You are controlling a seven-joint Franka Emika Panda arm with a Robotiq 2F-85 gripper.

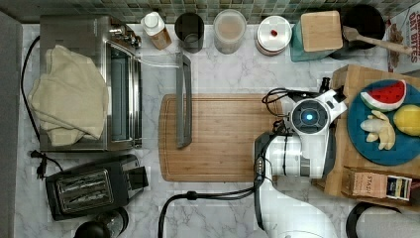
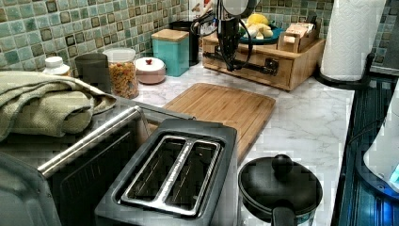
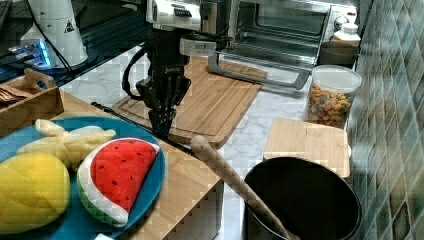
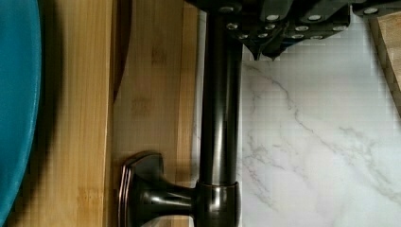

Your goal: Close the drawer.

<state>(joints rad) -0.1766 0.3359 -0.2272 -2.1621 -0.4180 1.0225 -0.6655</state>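
The drawer (image 2: 256,77) is in the front of a pale wooden box (image 1: 346,79), with its face (image 4: 151,94) close against the box. A dark metal bar handle (image 4: 220,109) runs along that face (image 3: 180,144). My gripper (image 3: 162,131) points straight down on the countertop side of the handle, right beside the bar. Its fingers meet in a point, shut, with nothing between them. In the wrist view the gripper (image 4: 264,49) hangs over white marble next to the bar. The left view shows the gripper (image 2: 231,66) in front of the drawer face.
On the box sits a blue plate (image 1: 366,144) with toy fruit, and a tea box (image 1: 379,183). A brown cutting board (image 1: 218,139) lies beside the arm. Jars, a teal canister (image 1: 317,34) and a black pot (image 1: 364,22) line the back wall. A toaster oven (image 1: 89,84) stands open at the top view's left.
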